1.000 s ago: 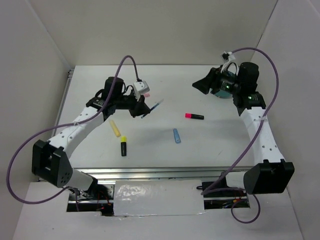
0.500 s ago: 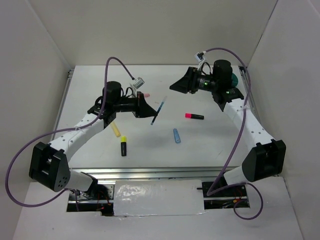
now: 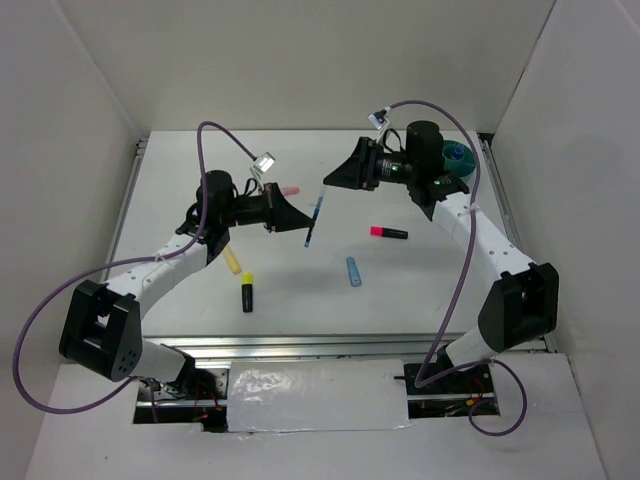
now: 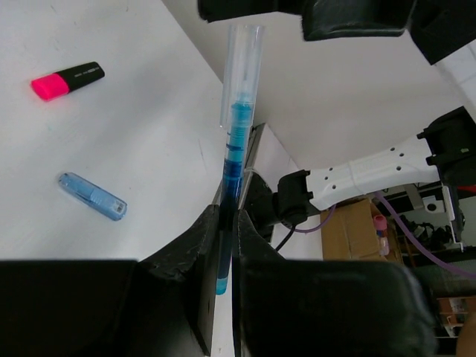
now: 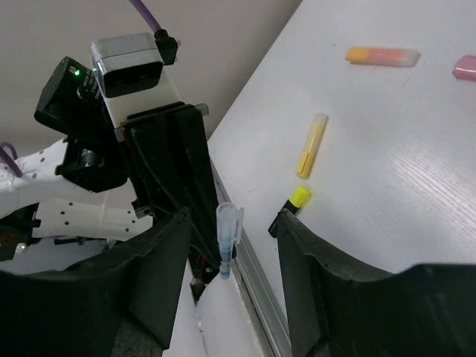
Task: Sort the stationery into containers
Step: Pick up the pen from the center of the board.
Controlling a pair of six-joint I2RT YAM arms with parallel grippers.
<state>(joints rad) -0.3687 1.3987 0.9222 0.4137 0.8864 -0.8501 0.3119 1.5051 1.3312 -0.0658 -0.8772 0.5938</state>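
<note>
Blue under a clear cap, the pen [image 4: 236,126] is pinched by its lower end between the fingers of my left hand [image 3: 297,224], lifted off the table [image 3: 420,290] over its middle. My right hand [image 5: 230,227] faces it with jaws spread wide, the cap end just before them and touching neither. The teal organiser [image 3: 458,155] sits at the far right corner, close to the wall. A pink-black highlighter [image 3: 388,233] and a blue marker [image 3: 353,271] lie apart on the table; a yellow marker [image 3: 231,258] and a yellow-black highlighter [image 3: 247,292] lie left, the latter nearest the near edge.
</note>
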